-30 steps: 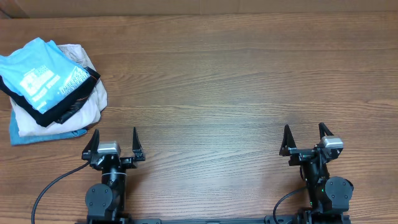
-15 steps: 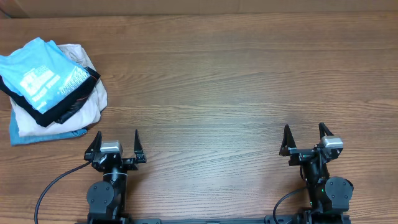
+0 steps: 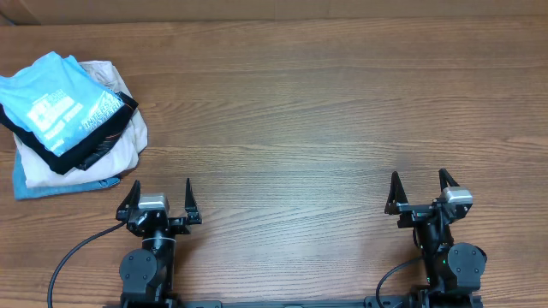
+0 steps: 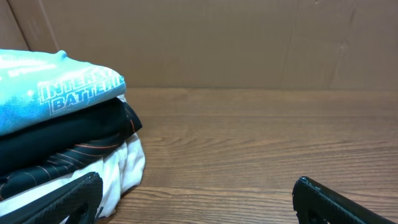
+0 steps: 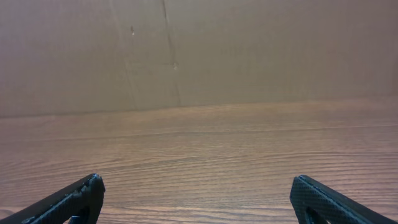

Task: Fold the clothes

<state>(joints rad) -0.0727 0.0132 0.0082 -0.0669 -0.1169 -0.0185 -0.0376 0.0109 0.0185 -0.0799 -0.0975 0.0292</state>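
The clothes, a folded light-blue T-shirt [image 3: 53, 101] with white lettering, lie on top of a pile at the table's far left, and it shows as the top layer [image 4: 43, 93] in the left wrist view. My left gripper [image 3: 160, 186] stands open near the front edge, just right of and in front of the pile, with nothing between its fingers [image 4: 198, 186]. My right gripper [image 3: 419, 178] is open too, far to the right over bare wood [image 5: 197, 183].
Under the blue shirt lie a black folded garment [image 3: 67, 159] [image 4: 68, 140], a cream one [image 3: 120, 141] [image 4: 127, 168] and a blue cloth [image 3: 38, 188] at the bottom. A brown cardboard wall [image 5: 249, 50] runs behind the wooden table [image 3: 300, 111].
My left gripper has come down slightly and then stayed still. The right gripper and the pile have not moved.
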